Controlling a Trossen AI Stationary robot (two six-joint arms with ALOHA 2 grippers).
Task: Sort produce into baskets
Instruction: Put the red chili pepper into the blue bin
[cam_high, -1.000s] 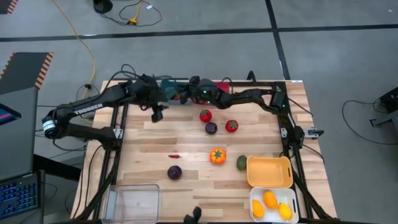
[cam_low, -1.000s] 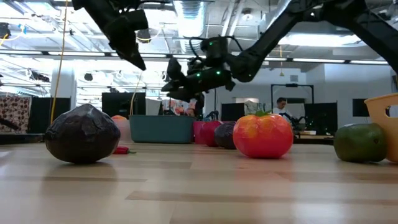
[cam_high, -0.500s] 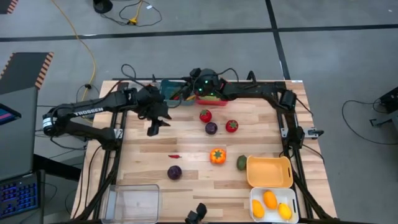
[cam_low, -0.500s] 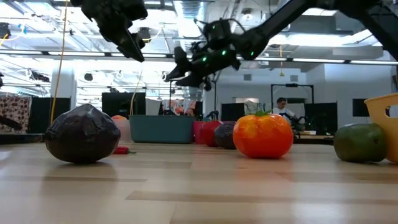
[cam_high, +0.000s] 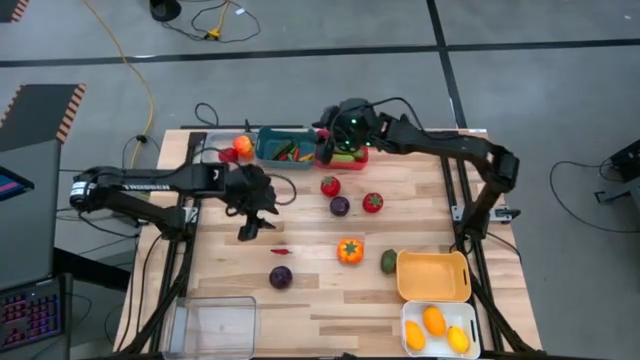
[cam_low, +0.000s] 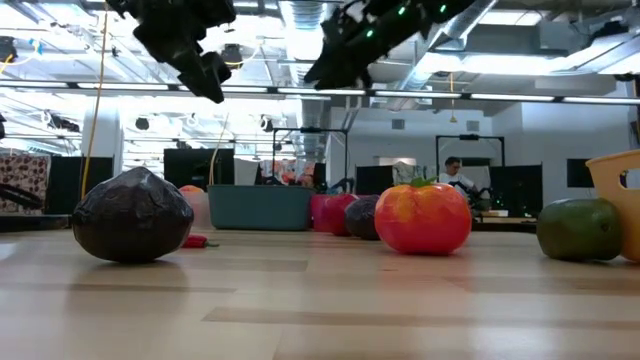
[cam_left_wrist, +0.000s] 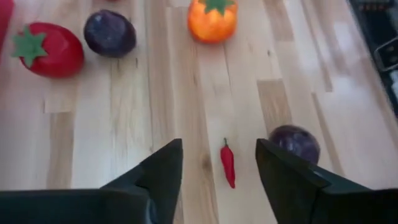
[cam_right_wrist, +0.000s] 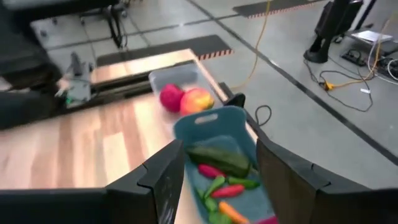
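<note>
- Sorting is partway through, judging by the layout: several pieces lie loose on the counter, and the left hand looks lined up on the small red chili.
- Left hand: fingers spread apart and empty, hovering above the counter. The chili lies on the wood below and ahead of the gap between the fingers, untouched.
- Chili's long axis runs roughly along the hand's forward line, across the line on which the fingers shut; its thin stem end points away from the wrist, its blunter end toward it.
- Next move, as I judge it: move forward and down until the fingertips straddle the chili, then close gently. The piece is thin and low, so a shallow descent would miss it.
- Beside that hand, a purple round piece sits near one finger; farther ahead lie an orange pepper, another purple piece and a red tomato.
- Right hand: fingers parted, nothing between them, raised over the teal basket, which holds green and red vegetables. Just beyond, a pale grey basket holds two reddish fruits.
</note>
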